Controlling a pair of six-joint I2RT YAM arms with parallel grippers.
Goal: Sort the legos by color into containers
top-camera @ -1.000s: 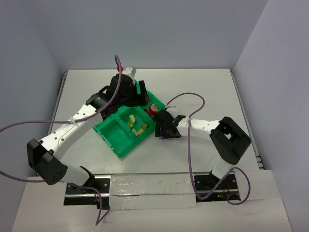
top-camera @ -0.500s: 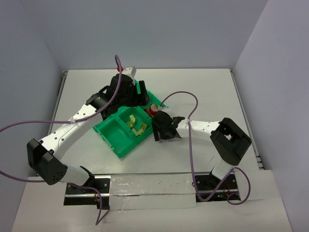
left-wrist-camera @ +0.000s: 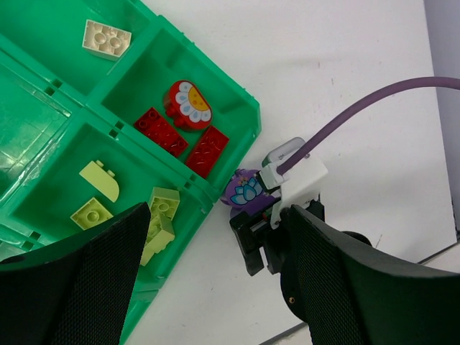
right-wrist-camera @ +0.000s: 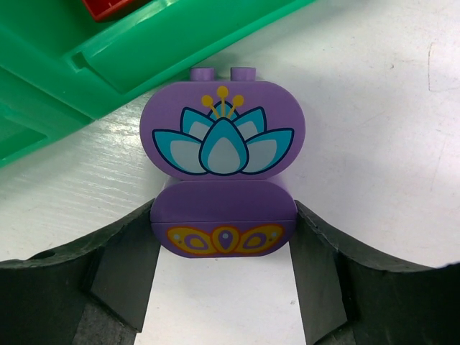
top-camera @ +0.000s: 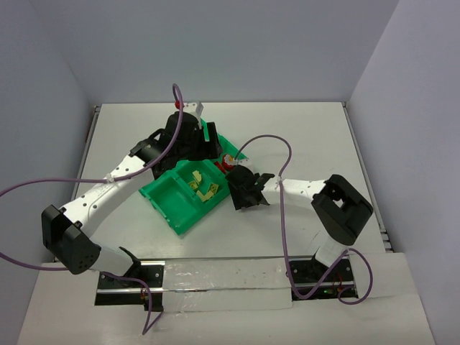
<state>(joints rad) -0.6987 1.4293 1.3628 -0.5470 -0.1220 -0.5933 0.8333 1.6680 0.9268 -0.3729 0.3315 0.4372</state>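
Tabletop (top-camera: 309,136): a white surface, on which the green tray is set at an angle between the two arms.

Tray (left-wrist-camera: 248,115): bright green plastic, divided by low walls into rectangular containers.

Red legos (left-wrist-camera: 162,131): three are seen together in the corner container nearest the right arm. Two are flat bricks, and one is a rounded piece printed with a white flower.

Pale yellow-green legos (left-wrist-camera: 100,180): several are gathered in the container adjoining the red one, across a low wall.

Cream lego (left-wrist-camera: 106,38): a single studded brick is seen alone in a further container.

Purple lego (right-wrist-camera: 223,136): it is found outside the tray, just beside the outer wall of the red container, with the bare tabletop seen around it. A blue lotus is printed on its rounded face, and a second purple piece with a yellow ornament is joined below. Whether it rests on the tabletop or is raised cannot be told.

Right fingers (right-wrist-camera: 122,280): they are pressed against the two sides of the lower purple piece, so the purple lego is gripped between them.

Left fingers (left-wrist-camera: 72,287): they are held wide apart above the tray, with nothing held between them.

Cable (left-wrist-camera: 374,108): a purple lead is seen running to the right wrist.
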